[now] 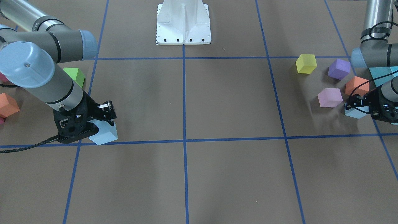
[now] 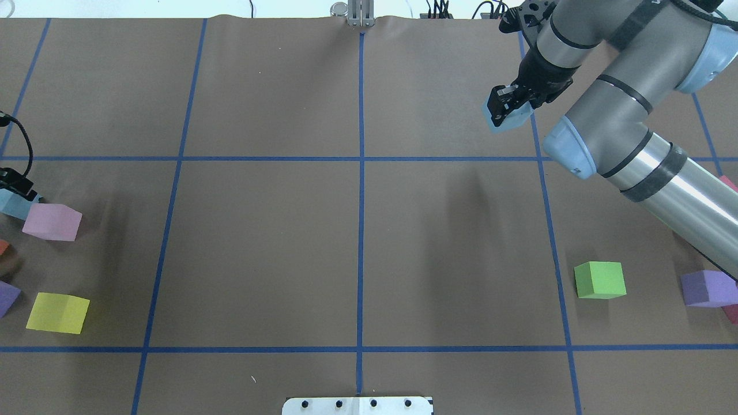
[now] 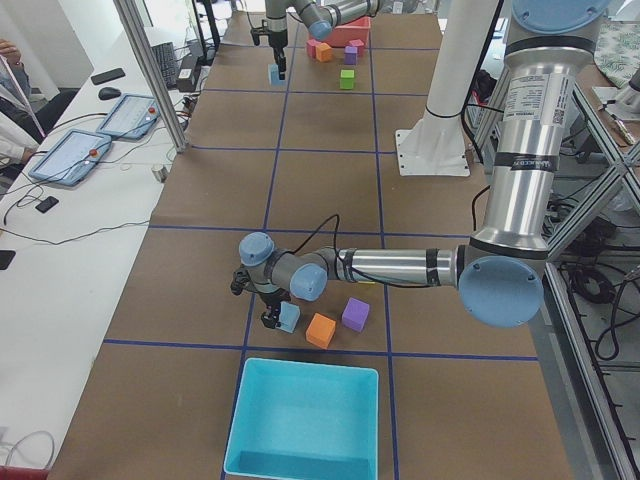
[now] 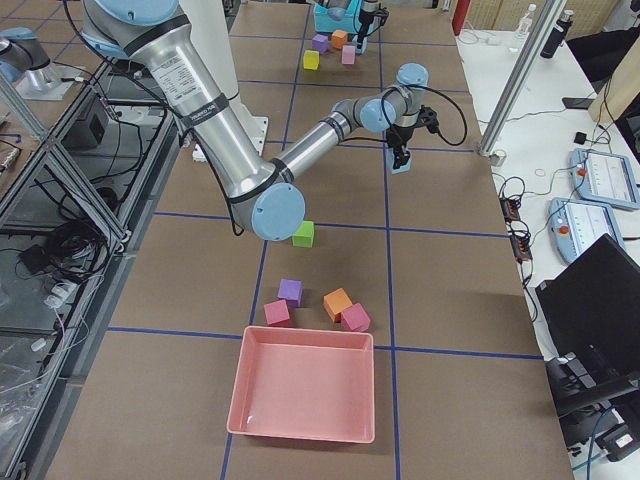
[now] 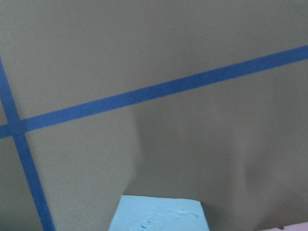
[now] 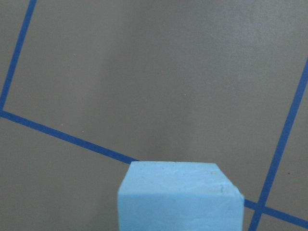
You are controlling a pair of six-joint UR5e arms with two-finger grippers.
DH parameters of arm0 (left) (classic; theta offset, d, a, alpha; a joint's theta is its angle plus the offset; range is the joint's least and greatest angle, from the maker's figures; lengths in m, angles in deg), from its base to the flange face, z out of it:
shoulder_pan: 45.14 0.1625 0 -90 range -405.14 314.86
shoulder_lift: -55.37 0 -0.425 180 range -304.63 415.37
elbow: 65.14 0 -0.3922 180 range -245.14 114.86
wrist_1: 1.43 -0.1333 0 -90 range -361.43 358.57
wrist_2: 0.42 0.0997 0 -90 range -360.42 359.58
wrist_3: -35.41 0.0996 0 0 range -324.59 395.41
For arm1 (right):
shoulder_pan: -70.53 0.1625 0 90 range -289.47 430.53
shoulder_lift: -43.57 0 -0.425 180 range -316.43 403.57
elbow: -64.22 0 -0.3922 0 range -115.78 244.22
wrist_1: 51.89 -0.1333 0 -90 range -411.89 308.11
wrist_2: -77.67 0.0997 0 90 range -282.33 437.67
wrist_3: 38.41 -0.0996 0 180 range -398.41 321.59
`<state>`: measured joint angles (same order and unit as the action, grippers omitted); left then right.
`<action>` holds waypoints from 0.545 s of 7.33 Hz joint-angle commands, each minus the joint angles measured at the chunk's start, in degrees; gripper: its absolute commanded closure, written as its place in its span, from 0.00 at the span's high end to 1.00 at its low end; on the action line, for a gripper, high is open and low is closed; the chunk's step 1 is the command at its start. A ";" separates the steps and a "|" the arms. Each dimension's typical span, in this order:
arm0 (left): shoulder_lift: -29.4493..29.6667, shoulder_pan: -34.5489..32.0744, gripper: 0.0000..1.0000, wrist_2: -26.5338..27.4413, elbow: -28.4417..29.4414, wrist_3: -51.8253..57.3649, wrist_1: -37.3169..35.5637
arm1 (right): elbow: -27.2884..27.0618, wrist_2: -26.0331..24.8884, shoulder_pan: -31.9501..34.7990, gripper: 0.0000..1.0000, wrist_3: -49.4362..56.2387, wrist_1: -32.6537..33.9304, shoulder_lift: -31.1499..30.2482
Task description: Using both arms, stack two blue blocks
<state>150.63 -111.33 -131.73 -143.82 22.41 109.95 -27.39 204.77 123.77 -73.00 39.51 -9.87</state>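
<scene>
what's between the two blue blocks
Overhead view: from the left arm's block to the right arm's block, only bare table and blue tape; a lilac cube sits just off that line.

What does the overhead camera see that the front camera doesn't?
Only overhead: the purple cube beside the right arm, and cables past the table's far edge. Only front: a corner of the turquoise box and an orange cube by that arm. Both: the green cube, the yellow cube, the left gripper on the left blue block and the right gripper on the right blue block.
</scene>
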 commanded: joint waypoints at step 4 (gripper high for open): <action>1.50 0.27 0.56 -0.53 0.10 -0.62 -1.34 | 2.57 -6.58 -10.15 0.56 -21.97 0.01 10.18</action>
<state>151.07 -111.10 -132.15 -143.84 21.91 109.09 -25.79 200.16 116.21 -89.36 39.52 -2.01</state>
